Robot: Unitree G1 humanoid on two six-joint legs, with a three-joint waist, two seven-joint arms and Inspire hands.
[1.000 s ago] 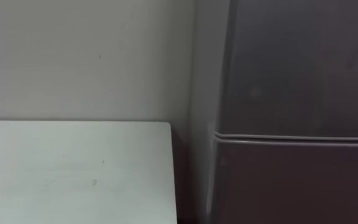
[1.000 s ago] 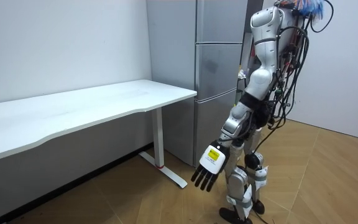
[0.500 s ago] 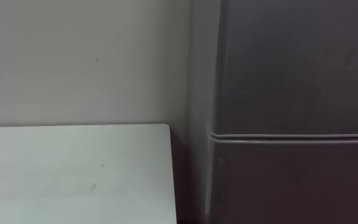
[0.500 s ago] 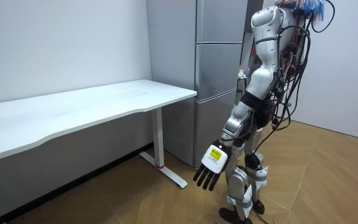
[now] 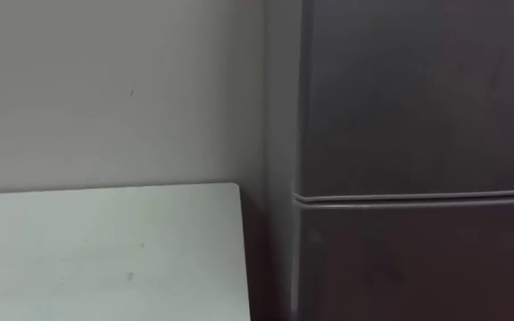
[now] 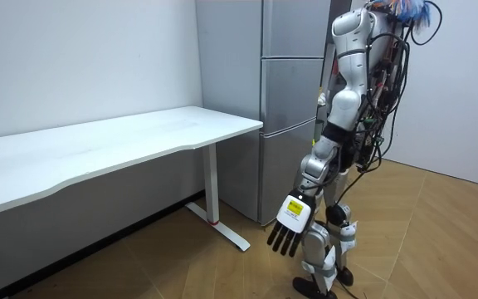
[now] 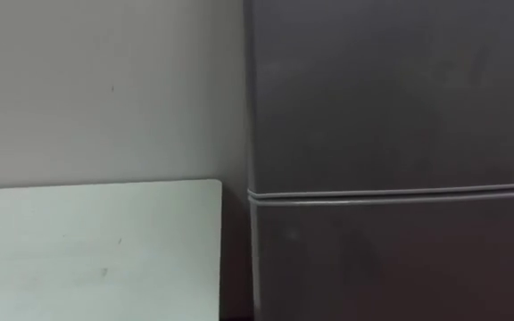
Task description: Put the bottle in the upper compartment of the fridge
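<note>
Fridge (image 6: 293, 95) doors closed beside white table (image 6: 139, 137); left hand (image 6: 294, 214) hangs low, fingers (image 6: 282, 242) straight, seemingly empty.

Here's the fridge (image 6: 293, 91), tall and grey, standing upright against the wall just beside the end of the white worktop (image 6: 139, 137). Upper door (image 5: 418, 89) flush shut, lower door (image 5: 418, 267) shut too, a pale seam (image 5: 418, 200) running level between them.

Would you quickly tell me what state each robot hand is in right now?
Left robot hand: open, hanging down, holding nothing.
Right robot hand: cannot be told.
</note>
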